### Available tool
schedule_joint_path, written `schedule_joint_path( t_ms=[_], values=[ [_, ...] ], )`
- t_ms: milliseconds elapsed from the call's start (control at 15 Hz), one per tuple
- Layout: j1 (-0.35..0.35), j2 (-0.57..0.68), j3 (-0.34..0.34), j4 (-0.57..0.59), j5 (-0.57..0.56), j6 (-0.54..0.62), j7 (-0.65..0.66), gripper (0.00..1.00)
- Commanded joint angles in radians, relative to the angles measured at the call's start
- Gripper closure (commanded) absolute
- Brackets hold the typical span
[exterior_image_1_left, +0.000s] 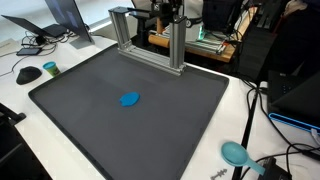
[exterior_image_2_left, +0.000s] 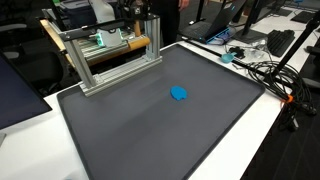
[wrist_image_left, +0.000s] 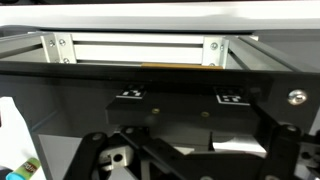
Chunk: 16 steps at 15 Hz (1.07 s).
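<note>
Wrist view looks past the gripper, jaws spread wide and empty, onto the aluminium frame close ahead; both exterior views show that frame at the mat's far edge and the blue lump alone mid-mat, open room around it; an exterior view adds a teal scoop off the mat's corner.

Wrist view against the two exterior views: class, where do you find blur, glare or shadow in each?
Wrist view: the gripper, close to the lens, is dark and soft; the metal frame behind it is bright, nearly washed out along the top. In both exterior views: even room light, the blue object sharp on the dark mat with hardly any shadow, no strong glare.
</note>
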Motion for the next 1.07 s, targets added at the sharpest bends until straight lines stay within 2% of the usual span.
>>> schedule_joint_path(
  t_ms=[0,1000],
  values=[
    [-0.019,-0.034,0.008,0.002,-0.039,-0.042,0.002,0.0],
    [-0.015,-0.109,-0.006,0.02,-0.034,-0.119,-0.007,0.0]
  ],
)
